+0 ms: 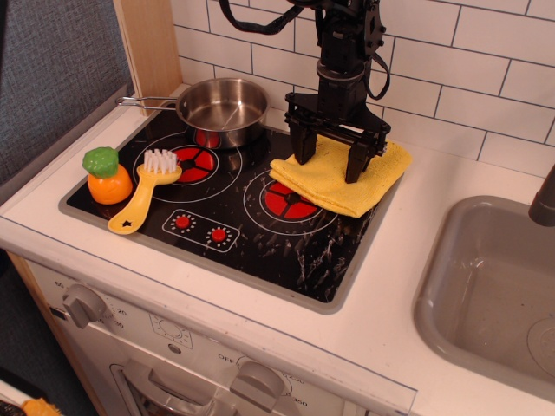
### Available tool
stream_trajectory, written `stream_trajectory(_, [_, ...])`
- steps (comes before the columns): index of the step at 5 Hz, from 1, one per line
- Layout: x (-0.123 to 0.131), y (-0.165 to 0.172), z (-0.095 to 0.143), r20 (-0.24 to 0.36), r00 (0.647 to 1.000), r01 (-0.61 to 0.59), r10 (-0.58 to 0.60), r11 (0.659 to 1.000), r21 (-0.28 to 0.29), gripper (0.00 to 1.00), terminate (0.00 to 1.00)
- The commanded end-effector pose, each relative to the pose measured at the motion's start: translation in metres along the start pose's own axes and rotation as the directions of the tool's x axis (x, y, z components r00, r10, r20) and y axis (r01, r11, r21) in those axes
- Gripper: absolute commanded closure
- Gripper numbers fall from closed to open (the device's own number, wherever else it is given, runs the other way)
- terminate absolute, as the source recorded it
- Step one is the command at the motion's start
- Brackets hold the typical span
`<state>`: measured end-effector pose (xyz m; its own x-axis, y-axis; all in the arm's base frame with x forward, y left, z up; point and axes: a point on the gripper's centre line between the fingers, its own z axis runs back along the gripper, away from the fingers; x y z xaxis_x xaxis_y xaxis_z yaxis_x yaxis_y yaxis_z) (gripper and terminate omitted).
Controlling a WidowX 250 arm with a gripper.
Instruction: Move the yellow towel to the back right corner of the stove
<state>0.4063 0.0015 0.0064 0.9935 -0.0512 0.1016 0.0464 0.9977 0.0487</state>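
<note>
From where I stand, the yellow towel (342, 176) lies at the back right corner of the stove (234, 208), its right edge spilling over the grey rim. The gripper (329, 158) stands on it, jaws spread wide, tips pressing the cloth. A steel pot (221, 110) sits to the left.

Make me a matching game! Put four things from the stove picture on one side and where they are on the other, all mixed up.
Things:
1. yellow towel
2. silver pot
3. scrub brush
4. toy carrot

Places:
A. back left burner
B. far left edge of the stove
C. back right corner, under the gripper
D. lying just right of the toy carrot

Pairs: 1-C, 2-A, 3-D, 4-B
</note>
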Motion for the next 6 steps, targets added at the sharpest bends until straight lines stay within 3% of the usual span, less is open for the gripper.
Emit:
stream_trajectory(1, [-0.001, -0.009, 0.036, 0.069, 0.998, 0.015, -0.013, 0.999, -0.028, 0.0, 0.0])
stream_trajectory(2, [0.014, -0.004, 0.085, 0.142, 0.989, 0.048, -0.041, 0.998, -0.047, 0.0, 0.0])
stream_trajectory(3, [0.01, -0.009, 0.102, 0.157, 0.985, 0.076, -0.069, 0.996, -0.04, 0.0, 0.0])
stream_trajectory(5, [0.001, -0.004, 0.096, 0.121, 0.987, 0.11, -0.107, 0.994, -0.016, 0.0, 0.0])
stream_trajectory(6, [0.001, -0.004, 0.096, 0.121, 0.987, 0.11, -0.107, 0.994, -0.016, 0.0, 1.0])
